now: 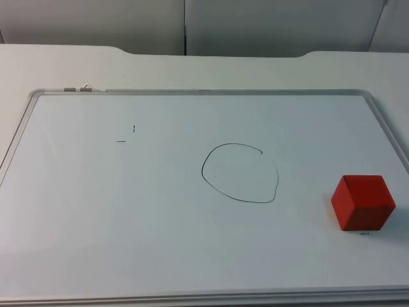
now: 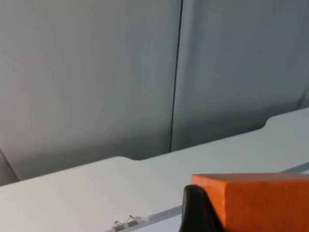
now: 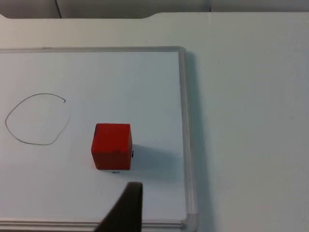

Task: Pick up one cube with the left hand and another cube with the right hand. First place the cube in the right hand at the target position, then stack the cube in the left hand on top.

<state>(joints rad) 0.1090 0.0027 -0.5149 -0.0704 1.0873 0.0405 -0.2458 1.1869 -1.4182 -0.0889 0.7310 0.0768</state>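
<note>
A red cube point(image 1: 362, 203) sits on the whiteboard near its right edge, to the right of a hand-drawn black circle point(image 1: 241, 173). In the right wrist view the same red cube point(image 3: 112, 146) lies just beyond my right gripper point(image 3: 126, 210), which hovers short of it without touching; the circle point(image 3: 36, 119) is off to the cube's side. An orange cube point(image 2: 256, 195) is in my left gripper point(image 2: 227, 220), which is shut on it, one black finger point(image 2: 195, 212) pressed against its side. It is raised and faces the grey partition wall.
The whiteboard's metal frame point(image 1: 192, 91) borders the work area on the white table. A small binder clip point(image 1: 80, 88) sits at the frame's far left corner. Two short pen marks point(image 1: 126, 134) lie left of the circle. White table point(image 3: 251, 121) lies beyond the frame.
</note>
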